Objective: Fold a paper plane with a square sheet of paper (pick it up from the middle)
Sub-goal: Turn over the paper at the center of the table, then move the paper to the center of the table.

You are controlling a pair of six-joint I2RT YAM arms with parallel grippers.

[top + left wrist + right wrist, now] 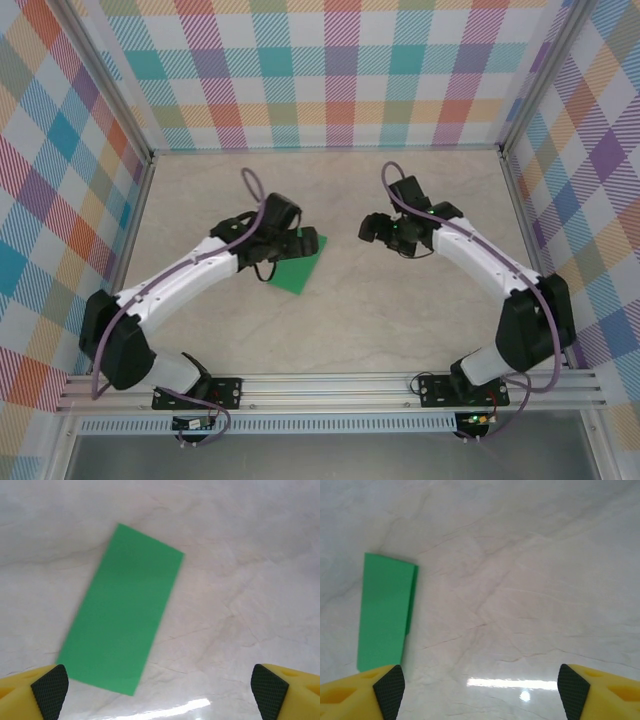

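Paper point(122, 610) lies folded flat on desk point(240, 605), at 11 o'clock of left pincer point(160, 690). Left pincer and right pincer point(480, 690) both wide open, empty. You watch: unpressed fold may spring open; one-sided grab may skew layers.

Pale marbled table point(400, 320); folded green sheet point(300, 270) flat.
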